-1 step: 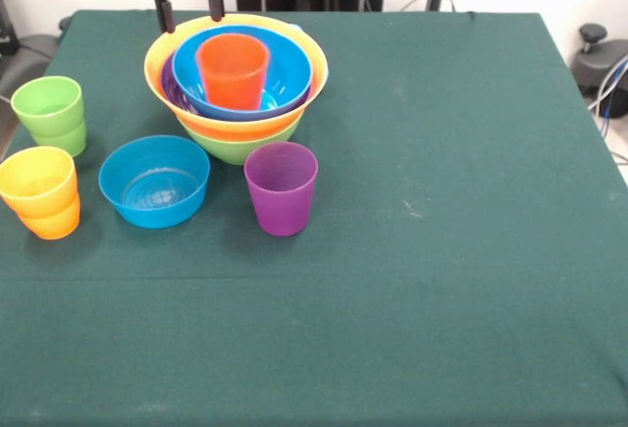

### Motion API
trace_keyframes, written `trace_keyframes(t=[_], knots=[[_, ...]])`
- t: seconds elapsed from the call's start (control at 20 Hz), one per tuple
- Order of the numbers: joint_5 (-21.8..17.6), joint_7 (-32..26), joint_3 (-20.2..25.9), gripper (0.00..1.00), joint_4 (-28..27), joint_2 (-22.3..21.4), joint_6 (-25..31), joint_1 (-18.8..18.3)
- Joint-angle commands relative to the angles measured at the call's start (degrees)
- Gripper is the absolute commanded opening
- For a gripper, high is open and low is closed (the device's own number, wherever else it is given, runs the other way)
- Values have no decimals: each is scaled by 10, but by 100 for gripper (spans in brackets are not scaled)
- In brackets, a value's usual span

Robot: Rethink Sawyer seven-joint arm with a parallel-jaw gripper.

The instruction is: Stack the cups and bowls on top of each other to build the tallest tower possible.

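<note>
Green cloth table, 1 tower, 3 loose cups, 1 blue bowl, gripper spread, empty.

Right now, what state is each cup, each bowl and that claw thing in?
gripper: open, empty, above tower's rim
tower: nested bowls, upright
orange cup: upright atop tower
purple cup: upright, empty
blue bowl: upright, empty
green cup: upright
yellow cup: upright

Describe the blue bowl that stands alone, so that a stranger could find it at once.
Start at the tower of nested bowls. Just in front of it, to the picture's left, the lone blue bowl sits empty on the green table, between the yellow cup and purple cup.
</note>
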Motion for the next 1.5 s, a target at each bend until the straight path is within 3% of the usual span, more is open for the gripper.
trace_keyframes(t=[0.05,0.6,1.3,1.5], knots=[[-8,-52,-10,100,11,17,-9,16],[20,12,-10,100,30,-15,-21,39],[66,121,-59,100,20,-44,-22,139],[90,142,-76,100,19,-69,-11,167]])
